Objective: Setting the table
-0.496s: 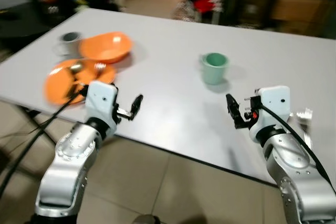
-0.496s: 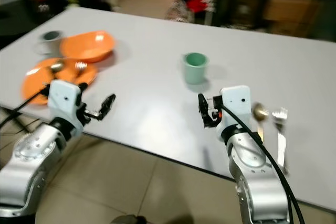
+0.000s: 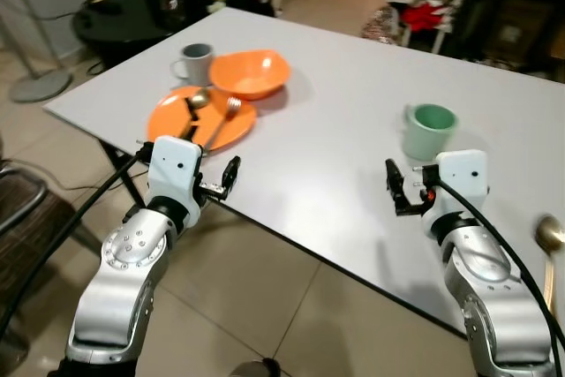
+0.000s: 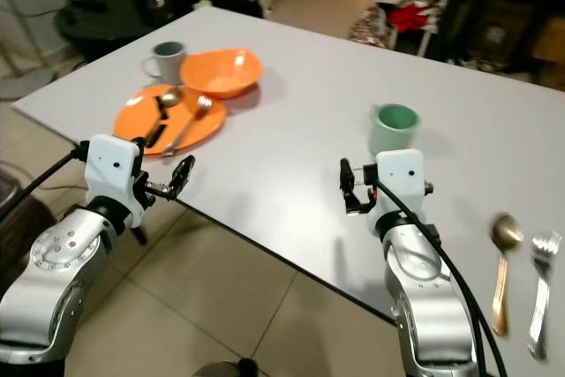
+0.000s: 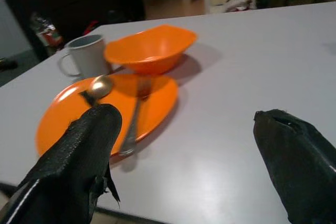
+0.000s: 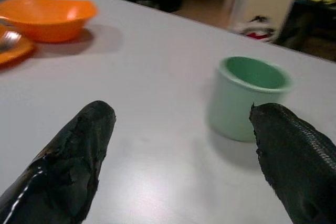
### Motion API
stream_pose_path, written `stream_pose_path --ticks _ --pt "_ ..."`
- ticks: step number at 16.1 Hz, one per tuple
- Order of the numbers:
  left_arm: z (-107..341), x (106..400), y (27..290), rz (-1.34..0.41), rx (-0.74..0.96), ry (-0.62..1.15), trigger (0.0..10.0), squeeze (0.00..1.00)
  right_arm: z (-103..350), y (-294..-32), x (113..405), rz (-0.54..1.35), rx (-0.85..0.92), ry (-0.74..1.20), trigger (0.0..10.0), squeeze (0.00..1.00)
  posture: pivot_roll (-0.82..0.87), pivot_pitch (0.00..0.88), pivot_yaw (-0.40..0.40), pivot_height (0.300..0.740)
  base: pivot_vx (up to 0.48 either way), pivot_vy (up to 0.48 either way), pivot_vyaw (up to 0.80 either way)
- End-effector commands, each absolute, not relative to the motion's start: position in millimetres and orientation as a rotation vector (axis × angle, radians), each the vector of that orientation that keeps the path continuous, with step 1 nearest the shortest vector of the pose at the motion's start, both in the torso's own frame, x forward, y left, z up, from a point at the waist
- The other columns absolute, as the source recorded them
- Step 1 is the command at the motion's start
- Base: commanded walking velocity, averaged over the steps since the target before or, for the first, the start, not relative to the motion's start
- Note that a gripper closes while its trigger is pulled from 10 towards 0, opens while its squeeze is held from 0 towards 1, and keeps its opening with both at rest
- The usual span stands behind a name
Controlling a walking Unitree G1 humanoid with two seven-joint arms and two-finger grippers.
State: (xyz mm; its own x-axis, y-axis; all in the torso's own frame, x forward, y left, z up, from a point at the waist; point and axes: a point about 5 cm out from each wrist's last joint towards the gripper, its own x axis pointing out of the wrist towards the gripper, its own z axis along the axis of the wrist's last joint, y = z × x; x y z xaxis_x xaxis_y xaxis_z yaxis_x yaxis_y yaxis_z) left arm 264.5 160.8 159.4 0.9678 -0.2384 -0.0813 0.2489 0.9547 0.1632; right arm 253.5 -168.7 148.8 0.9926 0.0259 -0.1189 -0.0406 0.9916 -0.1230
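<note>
Currently we judge the table setting partly done. One place looks laid at our left: an orange plate (image 3: 201,119) carrying a gold spoon (image 3: 196,101) and a fork (image 3: 222,117), with an orange bowl (image 3: 252,72) and a grey mug (image 3: 195,62) just behind it. The second place is not assembled yet: a green cup (image 3: 428,130) stands alone mid-table, and a second gold spoon (image 4: 502,269) and fork (image 4: 540,293) lie near the table's (image 3: 335,139) right front edge (no plate or bowl beside them).

We hold both arms forward, forearms raised at the near table edge. Our left gripper (image 3: 229,176) hovers just off the edge near the orange plate, fingers spread, empty. Our right gripper (image 3: 395,192) hovers over the tabletop just in front of the green cup, fingers apart, gripping nothing.
</note>
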Motion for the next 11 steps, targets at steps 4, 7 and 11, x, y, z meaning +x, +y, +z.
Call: stream_pose_path --ticks 4,7,11 --pt "160 267 161 -0.236 0.165 0.072 10.0 0.00 149 -166 254 0.027 -0.015 0.110 10.0 1.00 0.04 0.000 0.066 0.740 0.000 0.000 0.80" --pt "159 266 163 -0.231 0.165 0.078 10.0 0.00 147 -162 254 0.053 -0.012 0.118 10.0 1.00 0.04 0.000 0.061 0.740 0.000 0.196 0.77" --pt "159 266 166 -0.218 0.171 0.084 10.0 0.00 145 -158 254 0.080 -0.001 0.134 10.0 1.00 0.05 0.000 0.053 0.740 0.000 0.366 0.00"
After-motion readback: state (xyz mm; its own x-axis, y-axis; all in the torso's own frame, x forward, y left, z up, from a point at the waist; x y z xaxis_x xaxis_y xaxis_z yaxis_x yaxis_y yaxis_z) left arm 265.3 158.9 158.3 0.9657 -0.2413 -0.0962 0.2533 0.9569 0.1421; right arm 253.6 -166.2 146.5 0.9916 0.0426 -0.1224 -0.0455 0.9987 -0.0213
